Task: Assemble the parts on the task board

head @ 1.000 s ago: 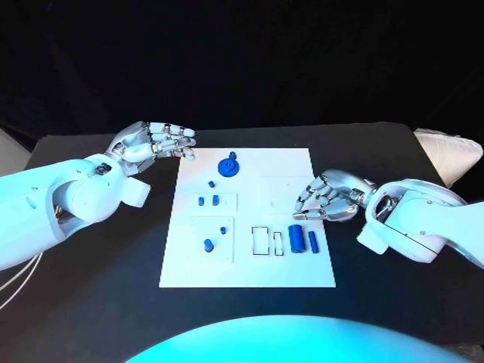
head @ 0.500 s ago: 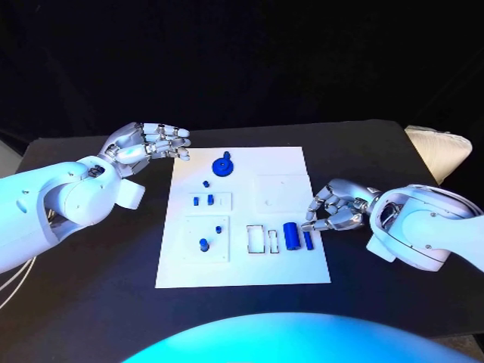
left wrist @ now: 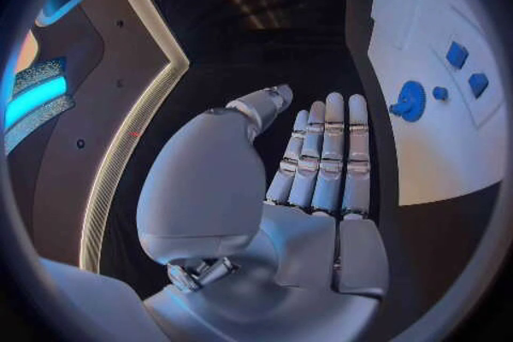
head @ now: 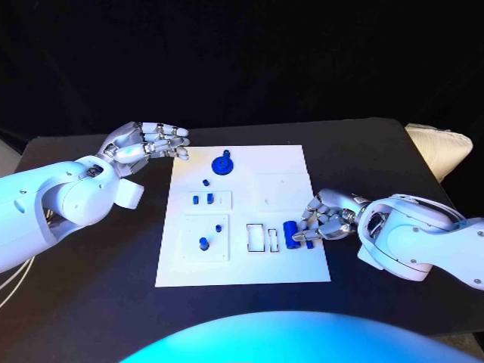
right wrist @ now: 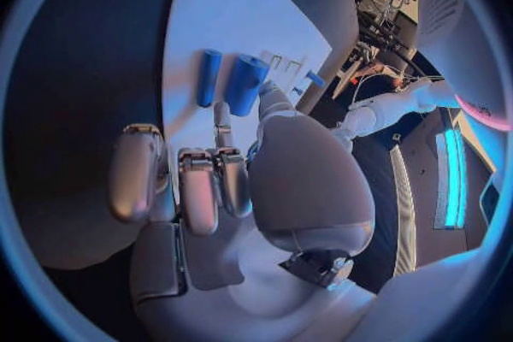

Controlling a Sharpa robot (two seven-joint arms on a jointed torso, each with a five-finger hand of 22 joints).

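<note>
fingers of my right hand (head: pixel 321 220) hovered curled over two blue cylinders (head: pixel 293 235) lying near the board's (head: pixel 264 268) right edge, gripping nothing. my left hand (head: pixel 144 141) hung open beside its far-left corner.

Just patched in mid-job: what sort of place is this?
Likely a robot test bench or lab: a black table against dark backdrop, a white task board with small blue parts, the right hand reaching in.
</note>
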